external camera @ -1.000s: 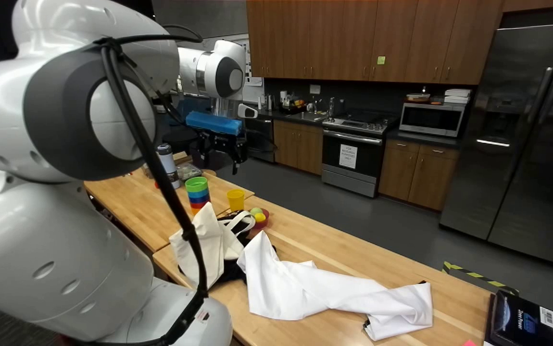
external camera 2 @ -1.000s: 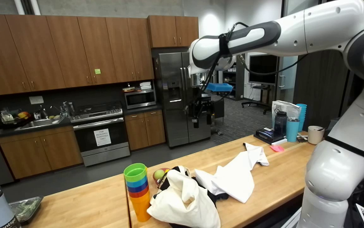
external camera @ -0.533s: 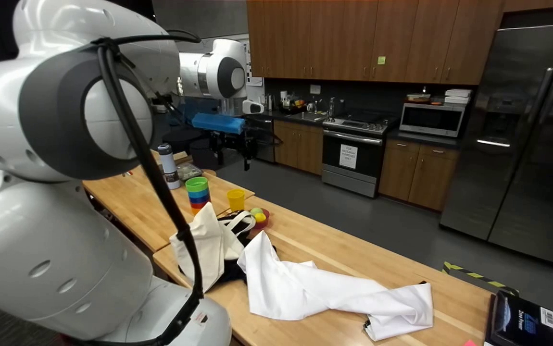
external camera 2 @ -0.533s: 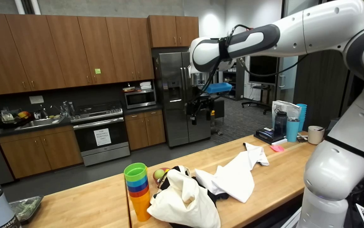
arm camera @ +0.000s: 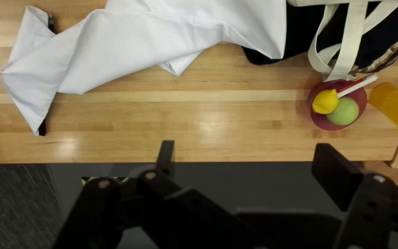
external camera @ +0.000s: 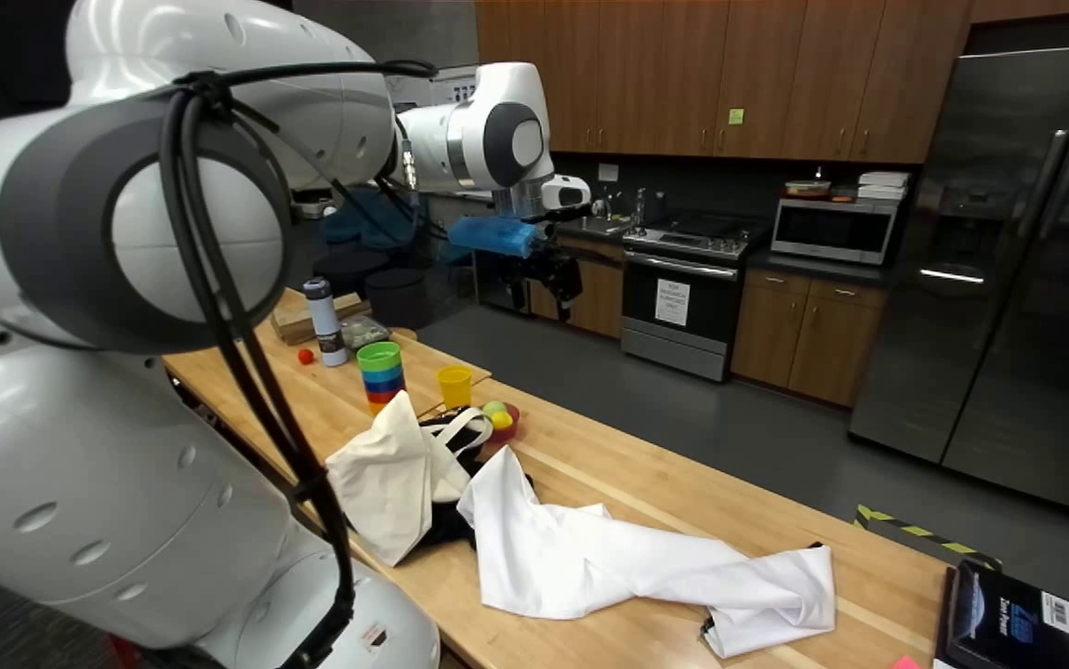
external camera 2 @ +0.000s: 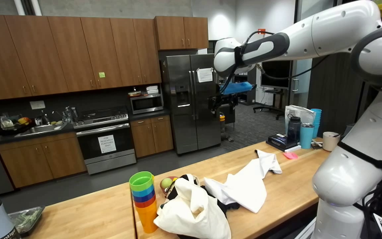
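Jaws spread wide, with nothing between them, hung well above the edge of the worktop [arm camera: 219,117] opposite the robot's base [external camera 2: 337,219], high enough to touch none of the things below. Nearest to them seemed a dark red bowl [arm camera: 320,120]; its walls penned in a yellow lemon-like thing [arm camera: 324,102] and a green ball [arm camera: 344,112], which might otherwise roll, and propped up a white pen [arm camera: 360,85] at the rim. Just beside it a yellow cup [external camera: 455,386] stood upright. White cloth [arm camera: 150,48] sprawled nearby in loose folds, one end draped over dark fabric [arm camera: 302,38]. Next to that slumped a cream bag [external camera 2: 192,212], too limp, I judged, to hold a shape. Past the bag, coloured cups [external camera 2: 144,199] sat nested in one column, presumably to save room, and farther along a grey-blue bottle [external camera: 325,321] stood on its base.
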You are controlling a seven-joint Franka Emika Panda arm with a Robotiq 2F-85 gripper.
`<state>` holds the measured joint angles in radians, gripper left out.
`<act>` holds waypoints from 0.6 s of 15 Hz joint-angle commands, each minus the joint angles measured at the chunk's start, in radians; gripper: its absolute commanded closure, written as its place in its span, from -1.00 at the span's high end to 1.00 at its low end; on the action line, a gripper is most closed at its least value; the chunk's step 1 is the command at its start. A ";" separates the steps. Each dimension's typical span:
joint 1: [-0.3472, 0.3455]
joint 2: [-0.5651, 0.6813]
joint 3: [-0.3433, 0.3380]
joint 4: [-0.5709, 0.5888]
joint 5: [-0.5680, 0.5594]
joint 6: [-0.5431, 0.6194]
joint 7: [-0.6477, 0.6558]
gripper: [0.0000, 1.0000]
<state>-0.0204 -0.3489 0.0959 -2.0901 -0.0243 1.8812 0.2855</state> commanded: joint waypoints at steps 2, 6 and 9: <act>0.003 0.006 -0.008 0.006 -0.004 -0.001 0.007 1.00; -0.016 0.112 -0.012 0.065 -0.045 0.039 0.012 1.00; -0.059 0.248 -0.018 0.116 -0.179 0.128 0.141 1.00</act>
<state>-0.0451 -0.2477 0.0811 -2.0577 -0.1007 1.9518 0.3200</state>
